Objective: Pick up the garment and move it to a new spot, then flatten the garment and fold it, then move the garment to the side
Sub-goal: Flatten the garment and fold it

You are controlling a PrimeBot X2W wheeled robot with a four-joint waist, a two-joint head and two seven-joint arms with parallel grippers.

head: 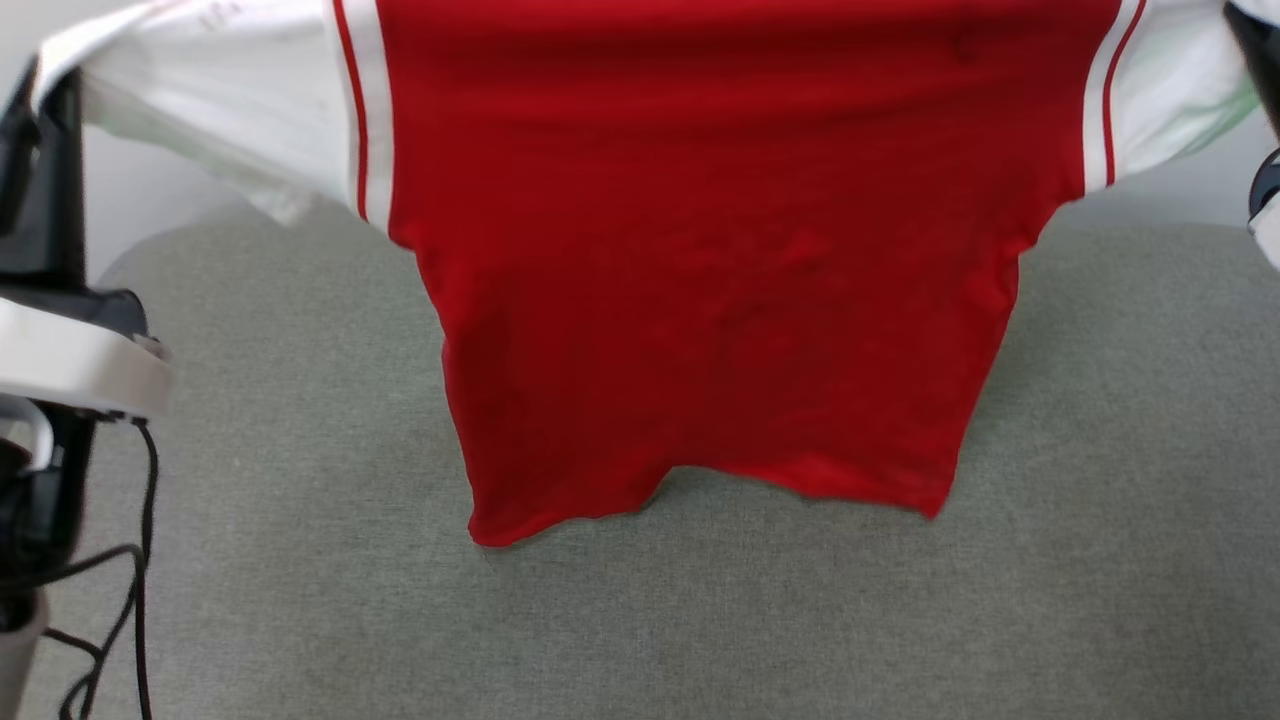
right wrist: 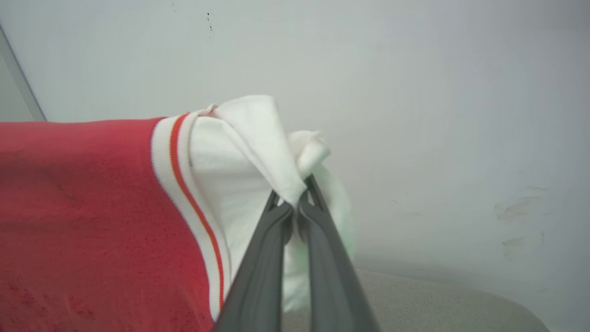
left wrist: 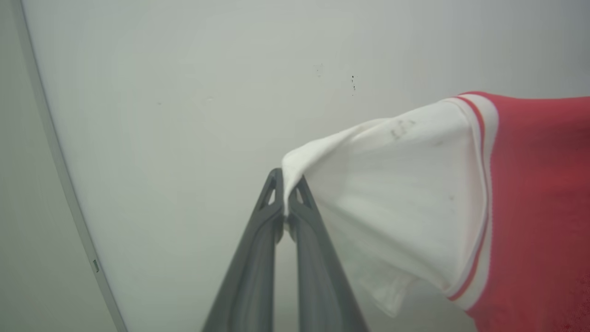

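Left end effector (left wrist: 286, 179) grips garment's (head: 720, 300) sleeve; right end effector (right wrist: 296, 192) likewise.

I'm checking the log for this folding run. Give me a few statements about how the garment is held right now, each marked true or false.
1. In the head view, the garment shows a plain red body with no number. True.
2. The left hand is shut on a white sleeve. True.
3. The garment lies flat. False: it hangs spread between both hands over the grey surface.
4. The right hand is open, apart from the garment. False: it is shut on the other sleeve.
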